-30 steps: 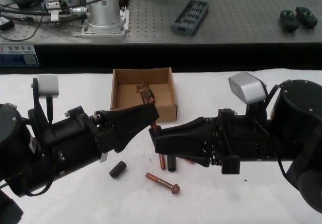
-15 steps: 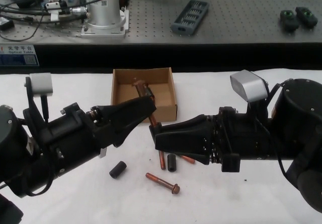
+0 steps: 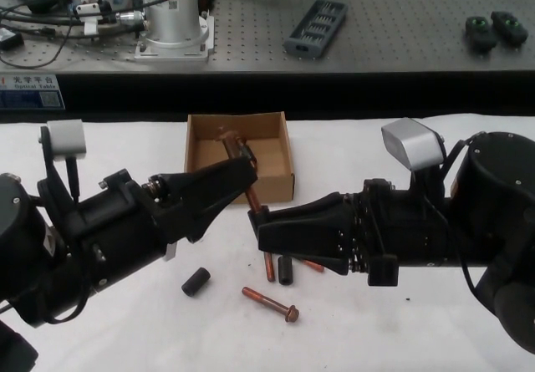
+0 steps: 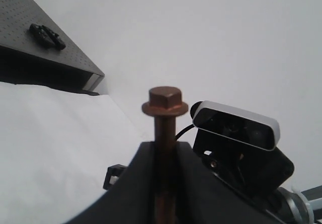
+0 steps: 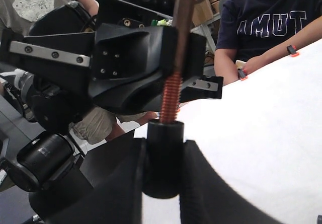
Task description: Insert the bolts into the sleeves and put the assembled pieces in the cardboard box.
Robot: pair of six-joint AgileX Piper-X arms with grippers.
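My left gripper [image 3: 244, 180] is shut on a copper bolt [image 3: 235, 149], which slants down to the right in front of the cardboard box [image 3: 277, 142]. In the left wrist view the bolt [image 4: 164, 133] stands between the fingers with its hex head on top. My right gripper [image 3: 257, 220] is shut on a black sleeve [image 3: 256, 216] just below the bolt's tip. In the right wrist view the bolt's threaded end [image 5: 170, 100] meets the top opening of the sleeve [image 5: 162, 153], and the left gripper [image 5: 146, 58] is behind it.
On the white cloth below the grippers lie a loose black sleeve [image 3: 196, 282], a second sleeve [image 3: 285, 269], a bolt [image 3: 269, 303] and a bolt [image 3: 268, 265] beside the second sleeve. A dark perforated bench [image 3: 376, 38] runs along the back.
The left gripper has moved slightly left and up with the bolt, so the bolt now slants toward the sleeve. The right gripper has held nearly still.
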